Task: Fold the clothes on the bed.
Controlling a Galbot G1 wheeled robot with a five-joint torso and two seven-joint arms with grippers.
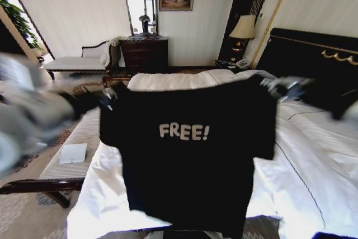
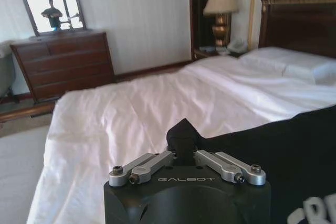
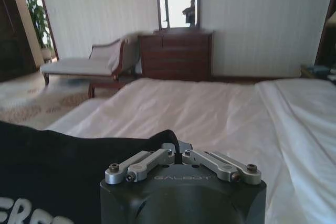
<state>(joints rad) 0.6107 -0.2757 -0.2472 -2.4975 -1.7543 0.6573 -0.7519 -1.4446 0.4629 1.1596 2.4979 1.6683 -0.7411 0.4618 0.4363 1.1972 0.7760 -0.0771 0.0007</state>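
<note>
The clothes, a black T-shirt (image 1: 190, 155) with white "FREE!" lettering, hang spread out in the air above the bed (image 1: 313, 155), held up by both shoulders. My left gripper (image 1: 107, 98) is shut on the shirt's left shoulder; in the left wrist view that gripper (image 2: 182, 142) pinches a bunch of the black fabric (image 2: 294, 145). My right gripper (image 1: 275, 87) is shut on the other shoulder, and in the right wrist view the same gripper (image 3: 176, 146) clamps the shirt's edge (image 3: 63, 166). The white duvet (image 2: 157, 103) lies below.
A white-cushioned bench (image 1: 78, 138) with a small white box-like object (image 1: 74, 153) stands at the bed's foot on the left. Behind are a dark dresser (image 1: 144, 54) with mirror, a white chaise (image 1: 84, 60), a lamp (image 1: 244, 29) and the black headboard (image 1: 313, 54).
</note>
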